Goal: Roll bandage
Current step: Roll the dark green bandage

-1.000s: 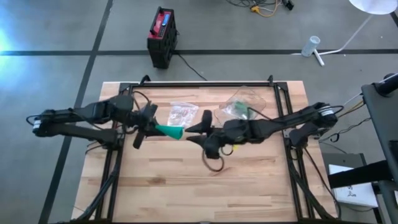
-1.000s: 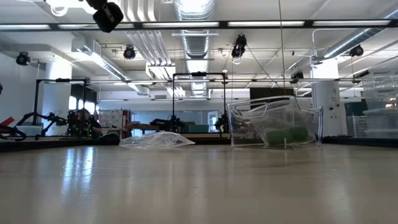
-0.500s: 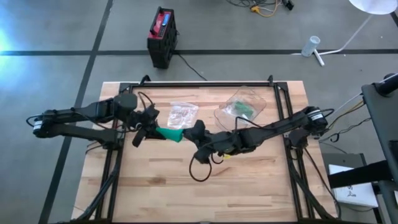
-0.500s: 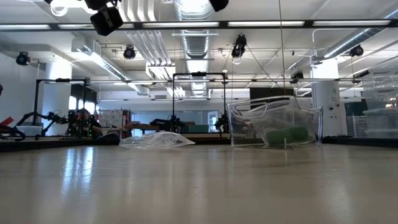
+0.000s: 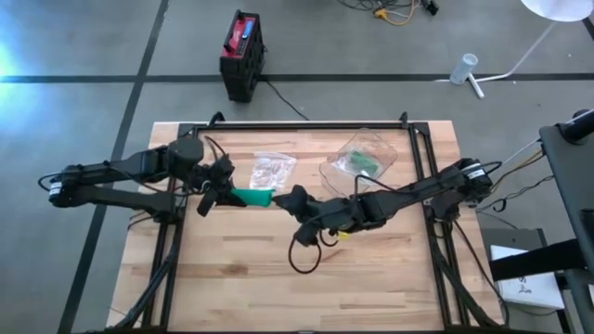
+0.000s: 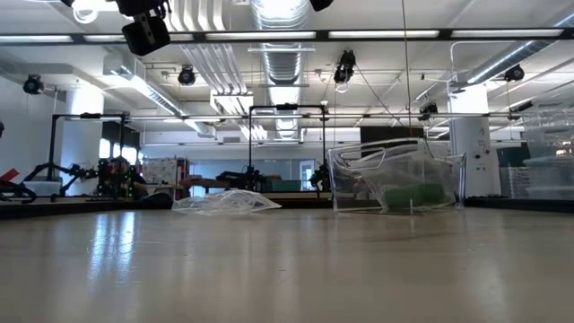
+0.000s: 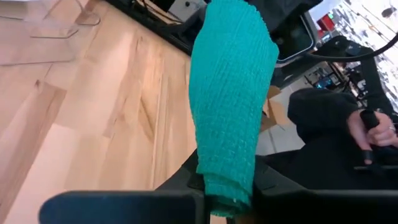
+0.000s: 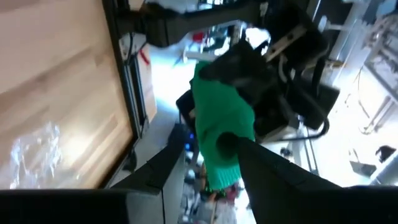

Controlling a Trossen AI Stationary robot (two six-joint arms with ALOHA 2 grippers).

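Observation:
A green bandage (image 5: 251,197) hangs in the air above the table's middle, stretched level between my two grippers. My left gripper (image 5: 223,193) is at its left end and is shut on it. The left wrist view shows the bandage (image 7: 233,93) running away from the fingers as a crinkled, loosely rolled strip. My right gripper (image 5: 283,198) is at the bandage's right end. In the right wrist view its two fingers stand apart, one with its tip in front of the bandage's end (image 8: 221,124). Both grippers hang high at the top edge of the low view. My left gripper pinches the bandage's left end (image 7: 225,186) between its two fingers, which come level from the table's left and lie along it. The bandage sticks out past the fingers, clear of the table. My right gripper has one fingertip (image 8: 227,144) in front of the bandage's end; I cannot tell whether it touches.
A clear plastic box (image 5: 360,158) holding something green stands at the far right of the table. A crumpled clear bag (image 5: 271,169) lies to its left. A black cable loop (image 5: 304,255) hangs under my right arm. A person's hand (image 7: 373,127) shows beyond the table.
My right gripper has stayed roughly in place by the bandage's free end, rolling at the wrist. My left gripper has stayed in place and rolled. The bandage, which flared toward its right end before, now shows as an even strip.

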